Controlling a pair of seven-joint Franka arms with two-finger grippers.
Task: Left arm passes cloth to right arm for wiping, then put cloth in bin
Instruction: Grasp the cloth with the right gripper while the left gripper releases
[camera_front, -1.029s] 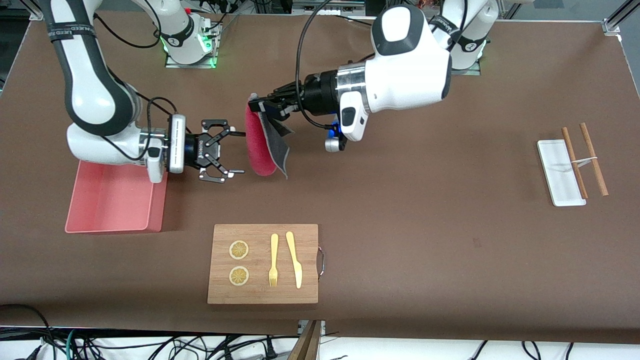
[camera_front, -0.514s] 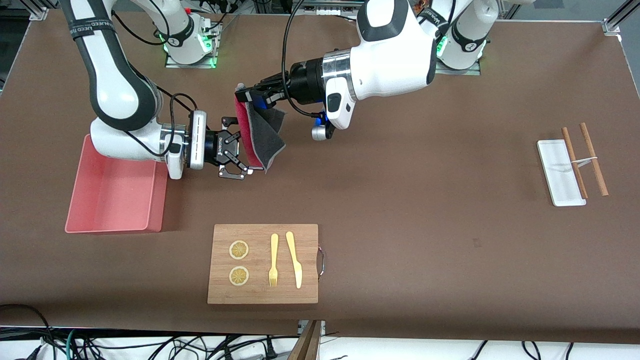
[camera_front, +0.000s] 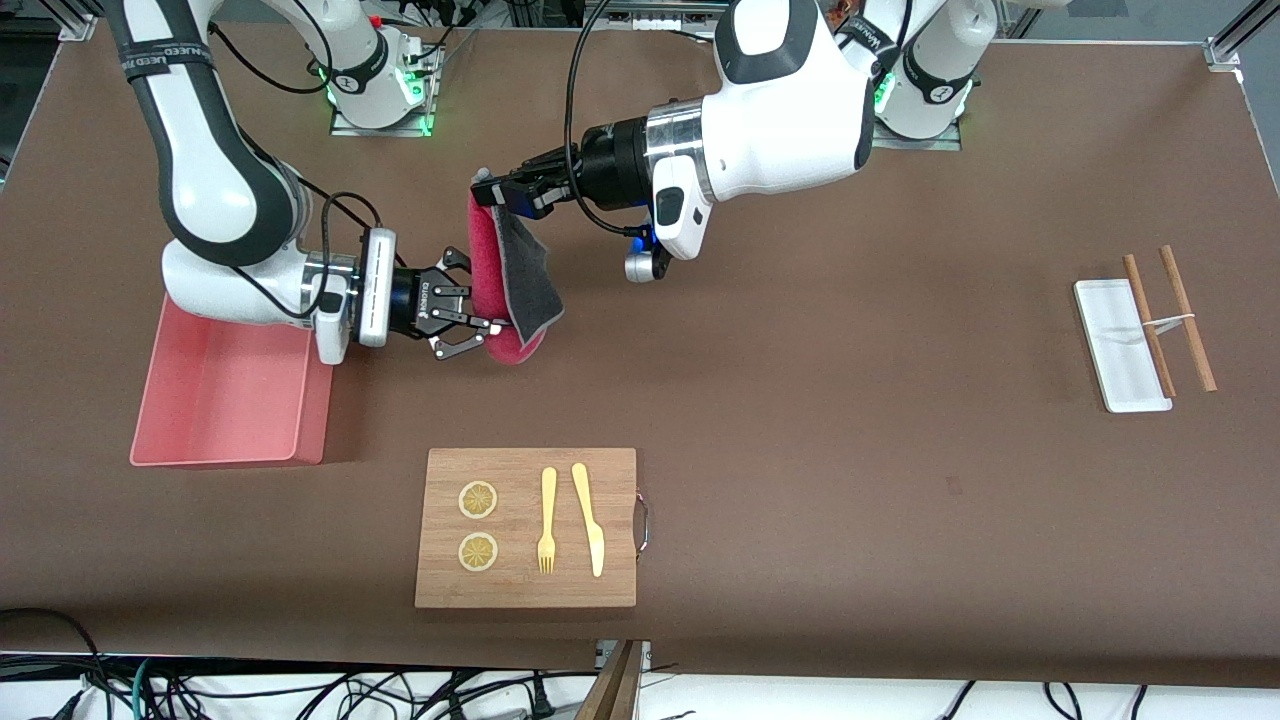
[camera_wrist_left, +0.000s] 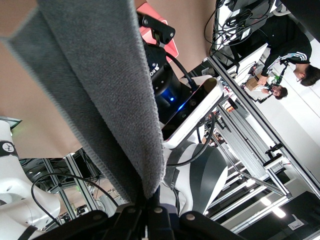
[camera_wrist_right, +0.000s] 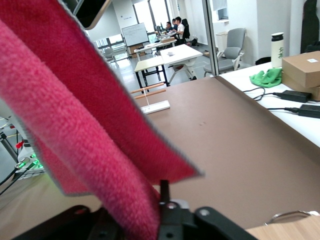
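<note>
A: Where is the cloth (camera_front: 508, 285)?

B: In the air over bare tabletop (camera_front: 800, 400), hanging long-ways from its upper corner, pink face toward the right arm's end, grey face toward the left arm's end. Nothing of it touches the tabletop, as far as I can see.

A: Who has it?

B: The left claw (camera_front: 497, 192) is clamped on the top corner; its wrist view shows the grey face (camera_wrist_left: 95, 95) running out from shut fingertips. The right claw (camera_front: 478, 332) sits at the lower end, level with the cloth's bottom edge, pointing toward the left arm's end. Its fingers look drawn in around the pink fold, and its wrist view shows pink fabric (camera_wrist_right: 85, 145) dropping right down between them.

A: So both hold it?

B: Left certainly. Right appears closed on the lower end, though I would not swear to how firm the grip is.

A: What does the next move turn on?

B: The cloth's long axis runs from one claw down to the other. My guess: the left should let go once the right's hold is sure. The bin (camera_front: 225, 400) lies under the right arm, on its own end of the tabletop.
</note>
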